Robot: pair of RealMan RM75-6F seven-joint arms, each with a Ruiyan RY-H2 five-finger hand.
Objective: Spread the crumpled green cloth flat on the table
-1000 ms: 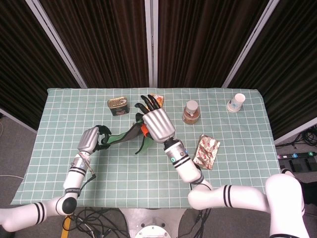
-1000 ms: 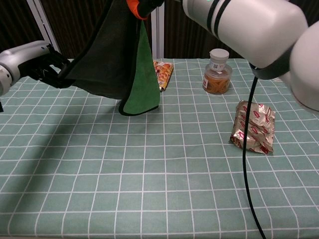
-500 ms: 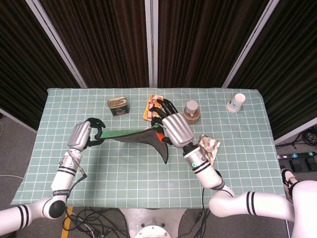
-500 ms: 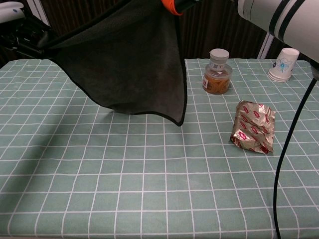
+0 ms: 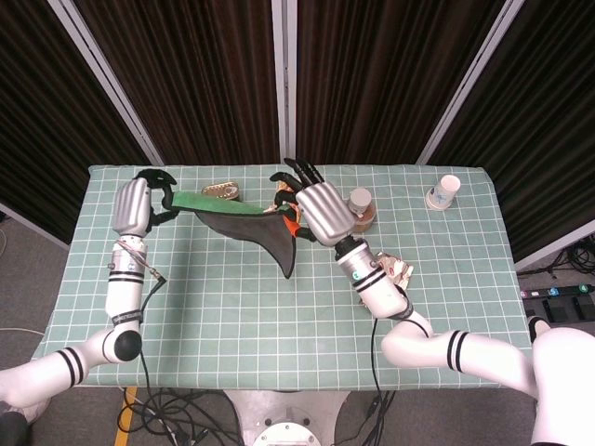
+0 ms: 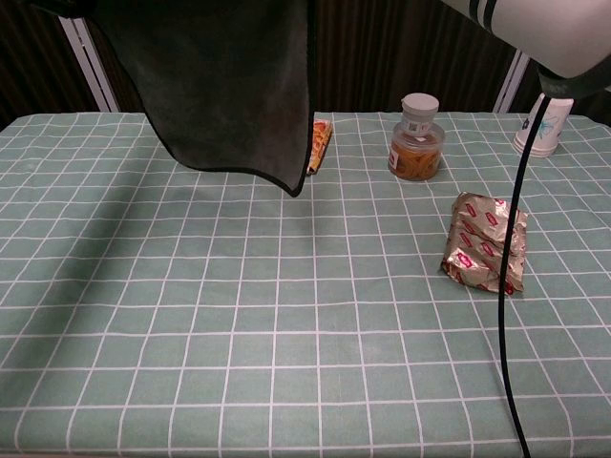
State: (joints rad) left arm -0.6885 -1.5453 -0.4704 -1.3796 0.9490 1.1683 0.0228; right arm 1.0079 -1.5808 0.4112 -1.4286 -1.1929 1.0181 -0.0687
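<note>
Up over the back half of the table, the green cloth is stretched between both hands, off the surface, with a dark corner drooping toward the middle. Left hand grips one end near the back left corner, and right hand pinches the other end near the back edge's middle. Jar and paper cup sit along the back edge toward the right, with a foil packet on the right side.
</note>
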